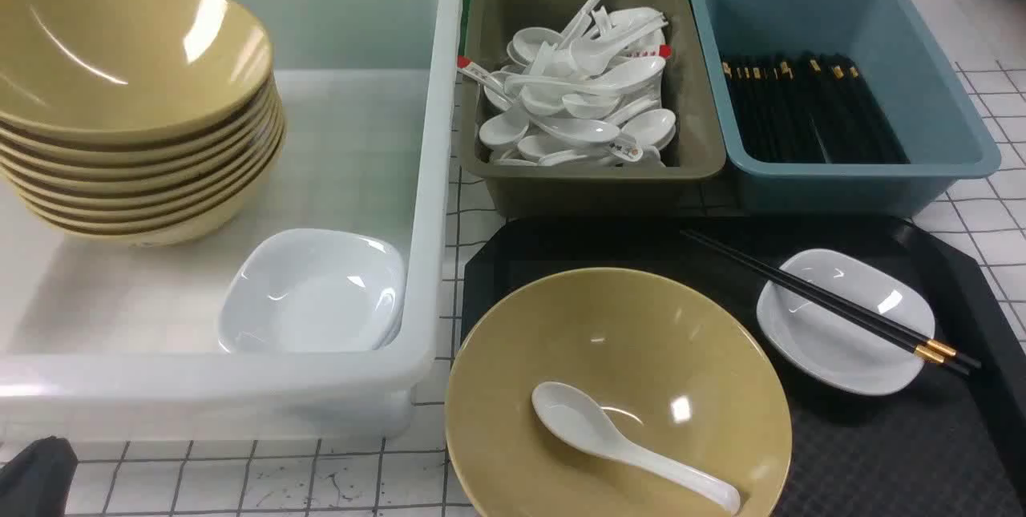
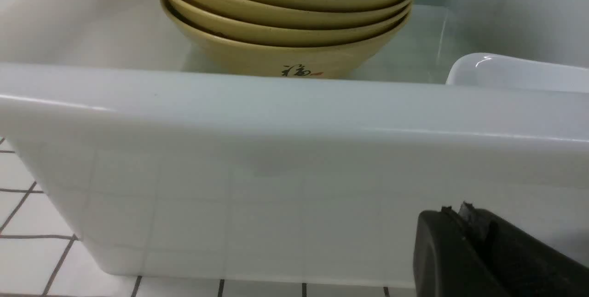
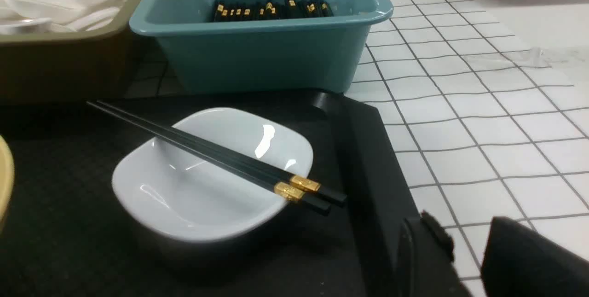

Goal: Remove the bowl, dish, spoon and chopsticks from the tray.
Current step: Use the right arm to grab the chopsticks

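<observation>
Two chopsticks [image 1: 830, 299] across the dish [image 1: 826, 358]

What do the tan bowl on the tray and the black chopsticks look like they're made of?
Bowl: probably glossy plastic or melamine, judging by sharp highlights on even tan colour. Chopsticks: smooth black, plastic or lacquered wood, can't tell which; gold bands look metallic.

Bright, even overhead light; shadows soft.
Small white glints sit on the bowl [image 1: 681, 341], the dish [image 1: 834, 357] and the stacked bowls [image 1: 120, 44]; the tray [image 1: 898, 453] reads dark yet shows its texture; both wrist views go slightly soft close to the lens.
</observation>
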